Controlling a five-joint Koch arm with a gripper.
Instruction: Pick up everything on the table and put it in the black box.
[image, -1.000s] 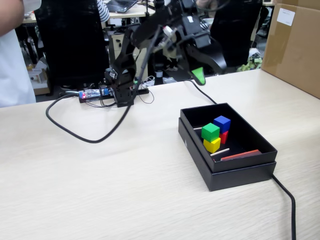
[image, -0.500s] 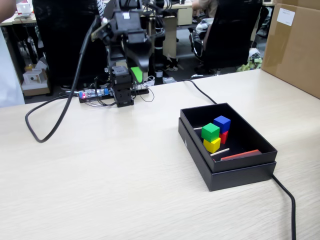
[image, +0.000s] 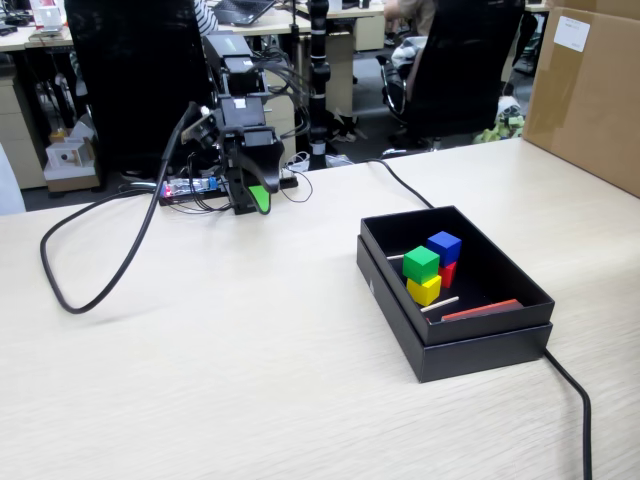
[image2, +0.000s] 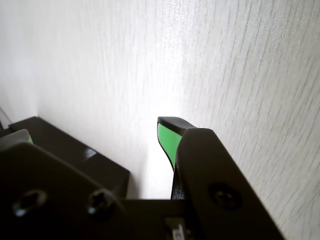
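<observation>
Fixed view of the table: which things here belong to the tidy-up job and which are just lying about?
Job: yellow cube, red cube, green cube, blue cube, white sticks, red strip, black box.

Lying about: brown cardboard carton, black cable.

The arm has swung away from above the black box (image: 455, 290), folding back and down over its own base, so that the gripper (image: 259, 198), empty with its green-tipped jaws a little apart, now hangs low just above the table (image: 250, 340), well clear of the box.
</observation>
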